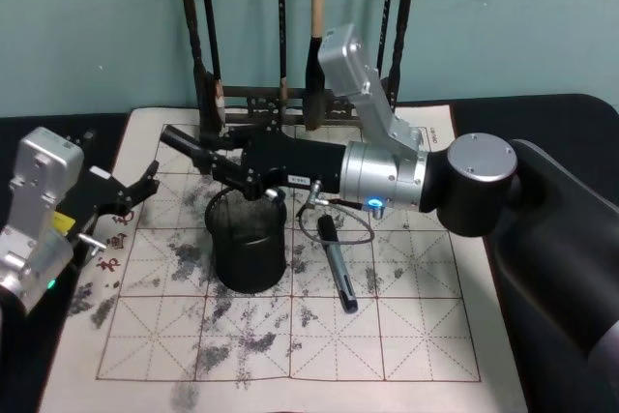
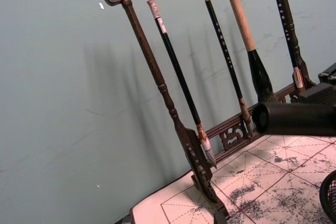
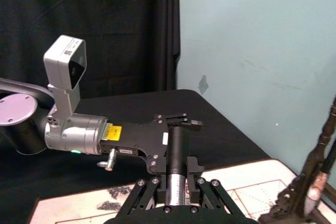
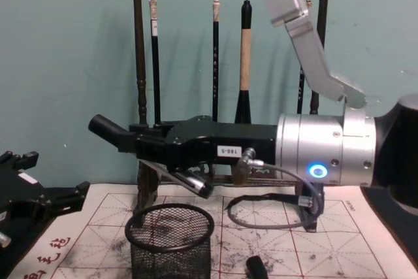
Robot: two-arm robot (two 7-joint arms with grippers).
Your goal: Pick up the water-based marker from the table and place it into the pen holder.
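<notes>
Marker (image 1: 184,144) | clamped, tilted, in your right gripper's (image 1: 224,169) fingers above pen holder (image 1: 248,249) | second marker (image 1: 338,273) on mat (image 1: 416,336) beside it | left gripper (image 1: 147,184) fingers open, at left

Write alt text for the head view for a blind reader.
The right gripper holds a black marker at a tilt above the black mesh pen holder, which stands on an ink-stained grid mat. A second marker lies on the mat to the holder's right, a rack of brushes stands behind, and the left gripper sits at the mat's left edge.
</notes>
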